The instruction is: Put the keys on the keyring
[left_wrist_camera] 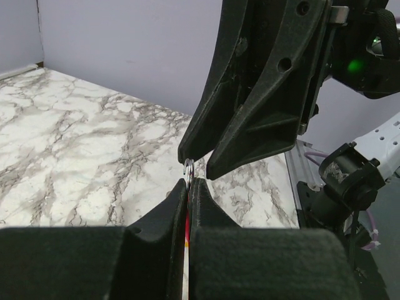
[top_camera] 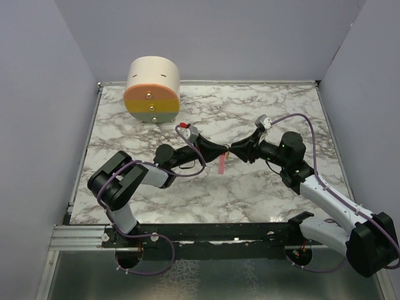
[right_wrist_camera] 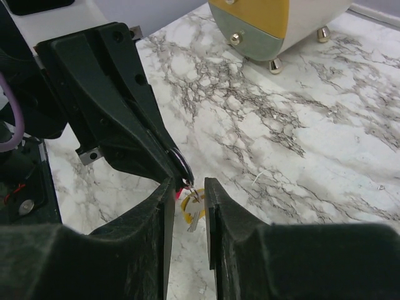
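- Your left end effector (left_wrist_camera: 189,187) is clamped tight on the keyring (top_camera: 222,164). Its jaws are pressed together with the pink strap between them.
- The metal ring (left_wrist_camera: 189,167) pokes out just past those fingertips, standing on edge. The rest of the strap hangs down below the jaws, above the bench (top_camera: 262,187).
- Your right end effector (right_wrist_camera: 189,184) faces the left one tip to tip. In the top view the two meet nose to nose over the middle of the bench.
- Its jaws stand a narrow way apart. In the left wrist view, one tip sits just above the metal ring, nearly touching it.
- The key (right_wrist_camera: 189,211) shows as a small yellow piece in the gap between the right fingers, just below the metal ring. You cannot tell from these views whether the right jaws pinch it, or whether it is hooked onto the ring.
- Both end effectors are raised off the bench, and the marble surface shows below them in both wrist views.
- Farther out, the cylinder (top_camera: 153,89) lies on its side at the far left of the bench, well apart from the arms. Its orange and yellow flat face, with small metal knobs, is turned toward the arms.
- Lavender walls close the bench in on the left, far and right sides.
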### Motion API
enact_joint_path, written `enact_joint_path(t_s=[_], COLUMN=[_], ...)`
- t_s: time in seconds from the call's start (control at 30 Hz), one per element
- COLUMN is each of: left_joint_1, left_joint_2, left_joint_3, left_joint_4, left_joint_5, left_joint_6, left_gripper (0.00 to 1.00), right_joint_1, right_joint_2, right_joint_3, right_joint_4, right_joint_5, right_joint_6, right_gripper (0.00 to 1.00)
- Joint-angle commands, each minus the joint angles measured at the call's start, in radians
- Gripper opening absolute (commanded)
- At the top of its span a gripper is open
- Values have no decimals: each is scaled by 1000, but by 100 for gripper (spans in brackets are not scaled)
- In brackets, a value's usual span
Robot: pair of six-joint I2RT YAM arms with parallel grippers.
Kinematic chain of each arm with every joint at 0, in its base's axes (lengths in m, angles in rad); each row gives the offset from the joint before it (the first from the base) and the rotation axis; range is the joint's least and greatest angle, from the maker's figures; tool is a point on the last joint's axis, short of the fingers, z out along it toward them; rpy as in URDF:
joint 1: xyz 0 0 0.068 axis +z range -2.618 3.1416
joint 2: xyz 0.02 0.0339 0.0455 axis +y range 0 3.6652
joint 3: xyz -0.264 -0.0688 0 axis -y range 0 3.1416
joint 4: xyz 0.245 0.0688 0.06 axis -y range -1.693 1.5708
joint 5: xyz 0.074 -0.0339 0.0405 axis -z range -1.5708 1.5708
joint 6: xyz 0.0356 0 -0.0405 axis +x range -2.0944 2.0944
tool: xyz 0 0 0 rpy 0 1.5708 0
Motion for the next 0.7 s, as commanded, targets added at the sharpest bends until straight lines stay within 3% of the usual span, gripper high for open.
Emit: enact_joint_path(t_s=[0.0, 0.43, 0.67], left_joint_1=[5, 5, 5], left_joint_2=[37, 46, 42], left_joint_3=[33, 72, 84], left_joint_4=[233, 234, 234], left_joint_5=[44, 109, 166], left_joint_6=[-35, -75, -95], left_gripper=[0, 0, 0], right_joint_1=[-1, -1, -1], right_joint_2=[-13, 21, 17], right_joint_3=[8, 17, 26], right_joint_4=[41, 51, 45], right_joint_5=[-39, -55, -57], right_joint_6=[-10, -9, -17], right_gripper=[25, 20, 2])
